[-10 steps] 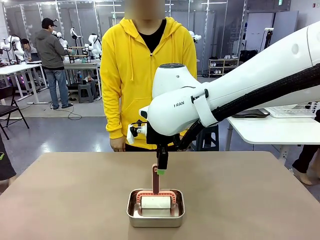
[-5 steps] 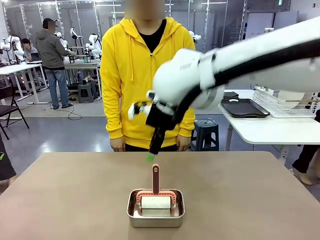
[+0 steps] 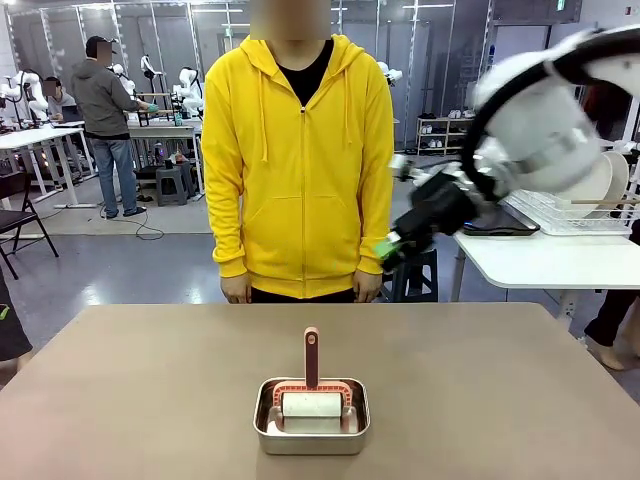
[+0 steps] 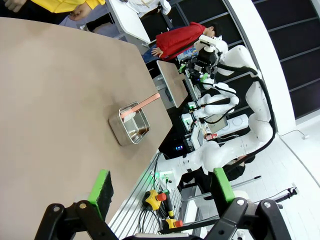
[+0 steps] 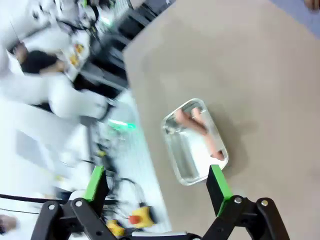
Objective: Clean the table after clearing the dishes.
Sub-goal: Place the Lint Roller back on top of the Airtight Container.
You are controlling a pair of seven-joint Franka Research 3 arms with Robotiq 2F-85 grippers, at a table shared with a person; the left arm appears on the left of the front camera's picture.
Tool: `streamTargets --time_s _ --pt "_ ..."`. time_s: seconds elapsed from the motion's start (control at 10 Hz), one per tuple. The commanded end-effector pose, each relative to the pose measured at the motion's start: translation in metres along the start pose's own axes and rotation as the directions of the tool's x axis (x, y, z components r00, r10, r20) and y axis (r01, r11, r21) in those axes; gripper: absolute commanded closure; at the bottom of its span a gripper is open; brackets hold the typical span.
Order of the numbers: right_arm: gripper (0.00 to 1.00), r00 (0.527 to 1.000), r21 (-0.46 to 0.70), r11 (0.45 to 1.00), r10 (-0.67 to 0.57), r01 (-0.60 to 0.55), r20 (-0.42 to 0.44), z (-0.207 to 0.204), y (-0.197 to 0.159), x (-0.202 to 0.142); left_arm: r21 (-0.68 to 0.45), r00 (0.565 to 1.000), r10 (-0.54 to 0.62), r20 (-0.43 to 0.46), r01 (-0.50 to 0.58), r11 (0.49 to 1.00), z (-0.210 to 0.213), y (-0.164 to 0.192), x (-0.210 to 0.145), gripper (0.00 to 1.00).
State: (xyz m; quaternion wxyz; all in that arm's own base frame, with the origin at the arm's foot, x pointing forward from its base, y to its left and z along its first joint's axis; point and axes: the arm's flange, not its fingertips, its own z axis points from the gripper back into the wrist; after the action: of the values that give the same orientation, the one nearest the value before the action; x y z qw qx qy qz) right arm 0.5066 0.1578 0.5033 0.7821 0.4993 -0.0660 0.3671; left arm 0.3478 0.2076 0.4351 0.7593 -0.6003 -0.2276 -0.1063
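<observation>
Holding right gripper (image 3: 388, 247) high, jaws apart, empty; left gripper (image 4: 159, 186) also apart. Next I'd move right gripper farther away from roller in pan (image 3: 311, 427).

Setting: robotics lab, open floor.
Floor: grey, hard, with loose cables (image 3: 140, 228).
Work surface: plain brown table (image 3: 150, 400) in the foreground.
Other stations: white tables (image 3: 40, 140) farther back carrying white robot arms (image 3: 188, 88).
Fixtures: metal frame racks (image 3: 420, 60) along the rear wall; stools (image 3: 172, 185); folding chair (image 3: 22, 225).
Staff: person in yellow hoodie (image 3: 300, 160) at the table; others at rear stations.
Safety gear: yellow box with red emergency-stop button (image 4: 155, 197).
</observation>
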Motion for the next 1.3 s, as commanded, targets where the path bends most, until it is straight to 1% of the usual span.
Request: streamTargets --time_s 0.0,0.1,0.3,0.4,0.6,0.7,0.8,1.0,1.1,1.2 --pt "0.0 0.943 0.188 0.949 -0.285 0.252 0.173 0.038 0.001 -0.043 0.004 1.0 -0.001 -0.003 0.001 1.0 0.002 -0.005 -0.002 0.0" --pt "0.0 0.919 0.2 0.935 -0.333 0.292 0.212 0.065 -0.007 -0.065 0.004 1.0 -0.001 -0.003 0.001 1.0 0.002 -0.005 -0.002 0.0" --pt "0.0 0.883 0.254 0.911 -0.388 0.324 0.264 0.115 -0.022 -0.116 0.004 1.0 -0.001 -0.003 0.001 1.0 0.002 -0.005 -0.002 0.0" --pt "0.0 0.898 0.271 0.914 -0.368 0.301 0.243 0.142 -0.028 -0.147 0.004 1.0 -0.001 -0.003 0.001 1.0 0.002 -0.005 -0.002 0.0" --pt "0.0 0.864 0.261 0.908 -0.401 0.329 0.306 0.189 -0.039 -0.209 0.004 1.0 -0.001 -0.003 0.001 1.0 0.002 -0.005 -0.002 0.0" --pt "0.0 0.849 0.233 0.91 -0.406 0.343 0.338 0.211 -0.044 -0.243 0.004 1.0 -0.001 -0.003 0.001 1.0 0.002 -0.005 -0.002 0.0" --pt "0.0 0.82 0.24 0.9 -0.432 0.364 0.375 0.232 -0.049 -0.28 0.004 1.0 -0.001 -0.003 0.001 1.0 0.002 -0.005 -0.002 0.0" --pt "0.0 0.801 0.261 0.891 -0.449 0.371 0.397 0.259 -0.061 -0.329 0.004 1.0 -0.001 -0.003 0.001 1.0 0.002 -0.005 -0.002 0.0" --pt "0.0 0.776 0.293 0.86 -0.506 0.418 0.377 0.266 -0.067 -0.35 0.004 1.0 -0.001 -0.003 0.001 1.0 0.002 -0.005 -0.002 0.0" --pt "0.0 0.743 0.315 0.852 -0.52 0.418 0.421 0.273 -0.072 -0.369 0.004 1.0 -0.001 -0.003 0.001 1.0 0.002 -0.005 -0.002 0.0"
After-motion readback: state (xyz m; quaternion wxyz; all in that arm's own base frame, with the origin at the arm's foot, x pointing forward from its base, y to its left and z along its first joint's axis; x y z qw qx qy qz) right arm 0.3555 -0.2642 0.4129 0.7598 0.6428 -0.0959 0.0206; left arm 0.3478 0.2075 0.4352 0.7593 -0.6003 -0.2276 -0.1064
